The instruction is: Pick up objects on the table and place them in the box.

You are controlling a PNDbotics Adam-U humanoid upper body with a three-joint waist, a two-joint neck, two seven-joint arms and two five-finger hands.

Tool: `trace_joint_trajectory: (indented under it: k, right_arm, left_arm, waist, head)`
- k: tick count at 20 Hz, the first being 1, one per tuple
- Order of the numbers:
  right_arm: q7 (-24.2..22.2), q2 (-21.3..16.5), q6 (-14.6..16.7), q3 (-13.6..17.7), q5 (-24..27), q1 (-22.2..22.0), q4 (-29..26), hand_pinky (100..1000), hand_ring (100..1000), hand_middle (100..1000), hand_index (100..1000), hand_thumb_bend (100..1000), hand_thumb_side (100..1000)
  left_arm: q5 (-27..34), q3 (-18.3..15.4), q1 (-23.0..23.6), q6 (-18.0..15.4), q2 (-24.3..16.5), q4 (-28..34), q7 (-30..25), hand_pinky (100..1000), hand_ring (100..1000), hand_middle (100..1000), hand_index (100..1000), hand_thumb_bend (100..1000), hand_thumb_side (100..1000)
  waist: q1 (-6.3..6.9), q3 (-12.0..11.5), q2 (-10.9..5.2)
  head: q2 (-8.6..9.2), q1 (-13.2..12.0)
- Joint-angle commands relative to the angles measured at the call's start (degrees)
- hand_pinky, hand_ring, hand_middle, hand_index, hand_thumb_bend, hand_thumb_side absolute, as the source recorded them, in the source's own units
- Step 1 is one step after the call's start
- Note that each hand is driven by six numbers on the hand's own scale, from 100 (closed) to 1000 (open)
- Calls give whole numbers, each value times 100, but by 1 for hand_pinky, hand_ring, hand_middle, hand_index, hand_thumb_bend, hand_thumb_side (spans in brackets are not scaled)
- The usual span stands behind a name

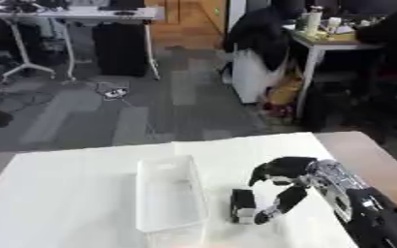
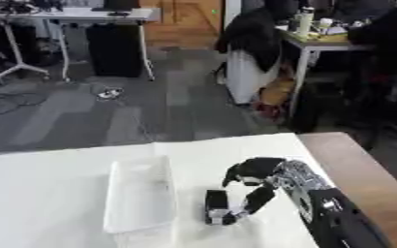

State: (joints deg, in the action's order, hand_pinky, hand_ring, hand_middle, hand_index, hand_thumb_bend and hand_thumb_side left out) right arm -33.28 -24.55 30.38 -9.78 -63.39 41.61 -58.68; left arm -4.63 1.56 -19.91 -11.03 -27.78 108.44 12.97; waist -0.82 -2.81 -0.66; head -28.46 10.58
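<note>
Grey carpet-tile floor [image 1: 151, 111], white desks [image 1: 83, 14] at back, wooden door [image 2: 181, 22], cluttered side table [image 1: 329, 41]

Clear plastic box [image 1: 170, 198], white table cover [image 1: 58, 193], small black object [image 1: 243, 202], black and silver right hand [image 1: 288, 181]

**Right arm and robot hand: black shells, silver joints**

One robot arm [image 1: 380, 213] shows, entering from the lower right corner. Its forearm is a bulky matte black casing. At the wrist, shiny silver metal segments catch the light. The robot hand [image 1: 288, 173] has a rounded black back and slim black fingers [image 1: 280, 203] with silvery links.
</note>
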Motion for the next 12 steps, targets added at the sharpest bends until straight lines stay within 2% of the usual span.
trace_joint_trajectory:
  k: [1, 12]
  right_arm:
    - [-812, -95, 885, 37, -17, 70, -78, 779, 774, 828, 886, 834, 1000]
    - [-715, 16, 890, 30, 48, 52, -145, 773, 768, 824, 889, 821, 1000]
  left_arm:
    - [-3, -29, -79, -10, -158, 70, -16, 588, 602, 741, 861, 155, 1000]
    - [4, -14, -100, -8, -144, 77, -31, 588, 602, 741, 861, 155, 1000]
  waist:
    - [11, -10, -58]
    - [12, -45, -53]
  head:
    - [11, -25]
    - [7, -2]
